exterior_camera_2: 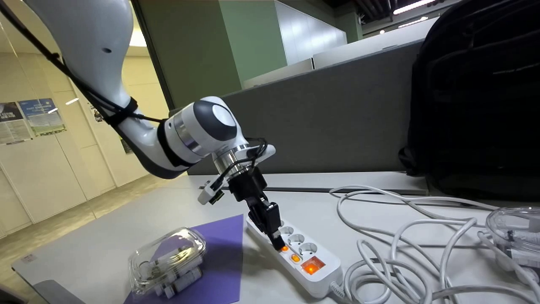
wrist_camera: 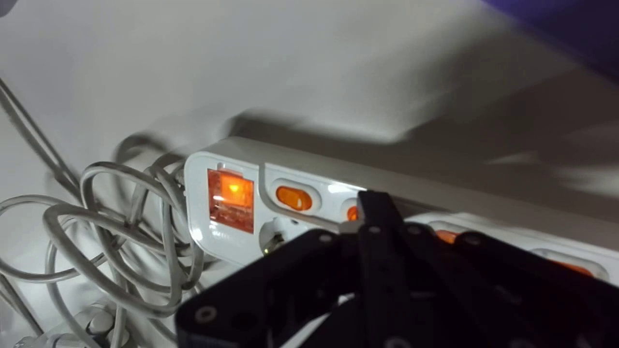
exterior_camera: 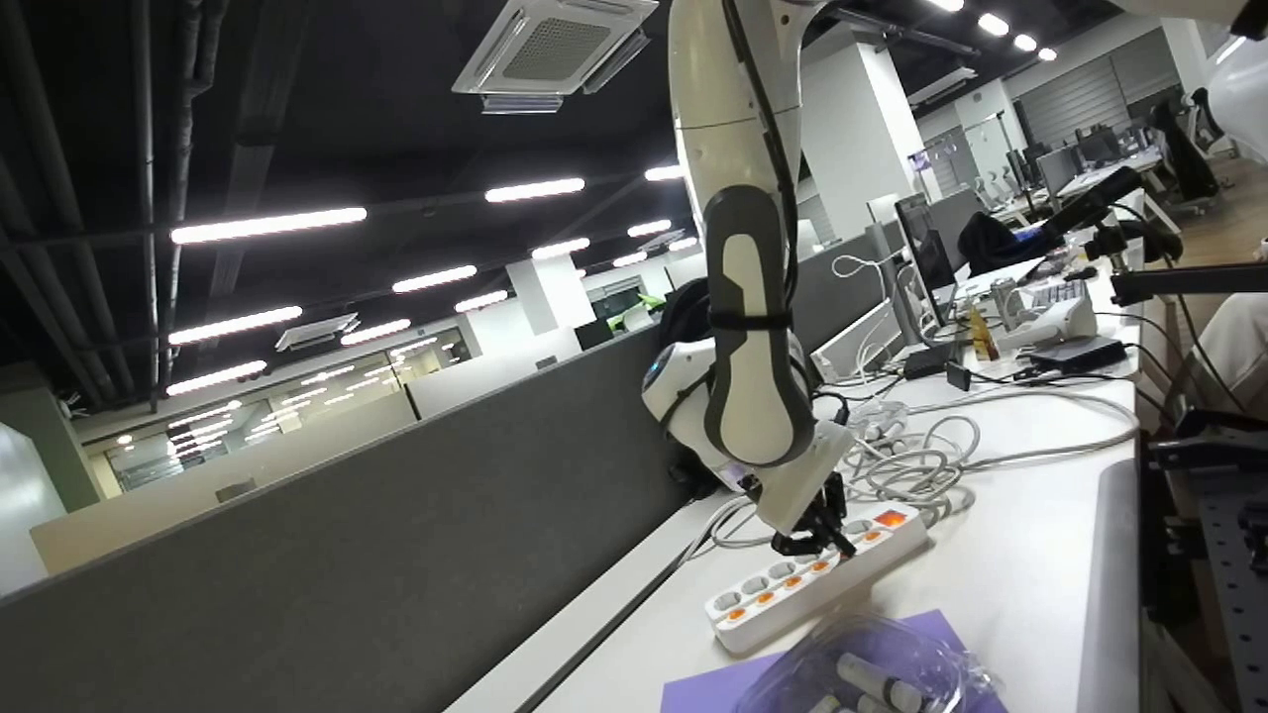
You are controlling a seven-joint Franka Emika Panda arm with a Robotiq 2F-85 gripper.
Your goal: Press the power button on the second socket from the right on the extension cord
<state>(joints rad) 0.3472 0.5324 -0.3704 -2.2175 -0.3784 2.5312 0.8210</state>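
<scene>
The extension cord is a white power strip (exterior_camera: 758,629) lying on the table; it also shows in an exterior view (exterior_camera_2: 314,282) and the wrist view (wrist_camera: 220,244). A large lit orange switch (wrist_camera: 231,200) marks its cable end. The first small orange button (wrist_camera: 294,198) beside it is uncovered. The second orange button (wrist_camera: 352,213) is partly hidden by my fingertips and shows beside them in an exterior view (exterior_camera_2: 284,248). My gripper (exterior_camera_2: 277,243) is shut and empty, pointing down at this second button; it also shows in the wrist view (wrist_camera: 365,212). I cannot tell whether it presses the button.
Tangled white cables (exterior_camera_2: 392,253) lie beyond the strip's cable end. A purple sheet (exterior_camera_2: 225,253) with a clear plastic box (exterior_camera_2: 168,257) holding white items lies on the strip's other side. A grey partition (exterior_camera_2: 329,126) stands behind the table, with a black backpack (exterior_camera_2: 476,105) against it.
</scene>
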